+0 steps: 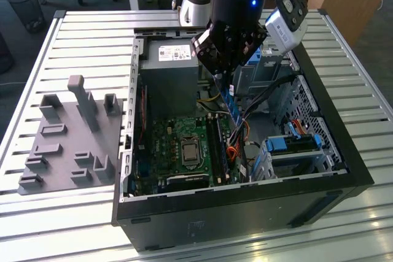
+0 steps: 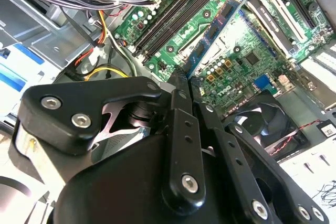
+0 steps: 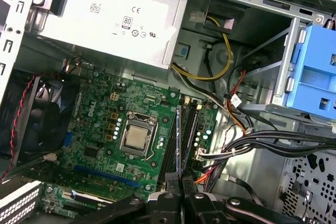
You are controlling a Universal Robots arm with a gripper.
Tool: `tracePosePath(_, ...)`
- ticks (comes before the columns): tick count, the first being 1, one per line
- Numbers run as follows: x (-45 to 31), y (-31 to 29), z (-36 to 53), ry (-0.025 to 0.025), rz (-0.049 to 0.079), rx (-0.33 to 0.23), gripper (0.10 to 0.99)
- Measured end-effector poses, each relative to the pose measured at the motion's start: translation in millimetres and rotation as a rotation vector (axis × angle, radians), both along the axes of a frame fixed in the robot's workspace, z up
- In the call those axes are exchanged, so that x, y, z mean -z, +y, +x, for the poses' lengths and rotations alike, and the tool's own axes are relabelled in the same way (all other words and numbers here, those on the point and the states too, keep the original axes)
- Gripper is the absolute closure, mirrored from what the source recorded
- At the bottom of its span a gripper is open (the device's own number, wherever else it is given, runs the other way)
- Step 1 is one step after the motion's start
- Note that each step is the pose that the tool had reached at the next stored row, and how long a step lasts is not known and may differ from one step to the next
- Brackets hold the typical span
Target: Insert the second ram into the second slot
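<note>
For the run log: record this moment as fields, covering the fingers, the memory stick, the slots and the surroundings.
fingers: shut on the memory stick
memory stick: blue, gripped by one end, free end pointing down at the board
memory slots: long, black, beside the processor socket
insertion: not done; the stick hangs above the board
computer case: open, lying on a slatted metal table
grey holder block: on the table, at the exterior view's left of the case

1. The case (image 1: 344, 151) lay open on top; room was free above the board (image 3: 100, 124).
2. Cables (image 3: 278, 141) crowded just beside the slots (image 3: 191, 129), near the ram (image 2: 215, 34) in the fingers (image 2: 181, 129).
3. Power supply (image 3: 115, 14) and drive cage (image 3: 315, 72) walled two sides.
</note>
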State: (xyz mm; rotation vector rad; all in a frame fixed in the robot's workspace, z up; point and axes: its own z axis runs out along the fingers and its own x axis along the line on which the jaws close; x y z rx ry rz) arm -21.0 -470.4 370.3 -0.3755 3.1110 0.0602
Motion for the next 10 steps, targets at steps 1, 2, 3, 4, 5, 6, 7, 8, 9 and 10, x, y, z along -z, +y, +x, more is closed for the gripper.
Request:
tracePosePath(1,0.0,0.0,0.0,0.0000,0.000,0.003,0.949)
tracePosePath(2,0.0,0.0,0.0,0.0000,0.000,0.005,0.949)
tracePosePath(3,0.0,0.0,0.0,0.0000,0.000,0.008,0.949)
tracePosePath(4,0.0,0.0,0.0,0.0000,0.000,0.011,0.949)
tracePosePath(5,0.0,0.0,0.0,0.0000,0.000,0.014,0.949)
tracePosePath(6,0.0,0.0,0.0,0.0000,0.000,0.017,0.949)
tracePosePath(7,0.0,0.0,0.0,0.0000,0.000,0.020,0.949)
tracePosePath(8,0.0,0.0,0.0,0.0000,0.000,0.024,0.949)
tracePosePath(9,0.0,0.0,0.0,0.0000,0.000,0.027,0.949)
tracePosePath(10,0.0,0.0,0.0,0.0000,0.000,0.030,0.949)
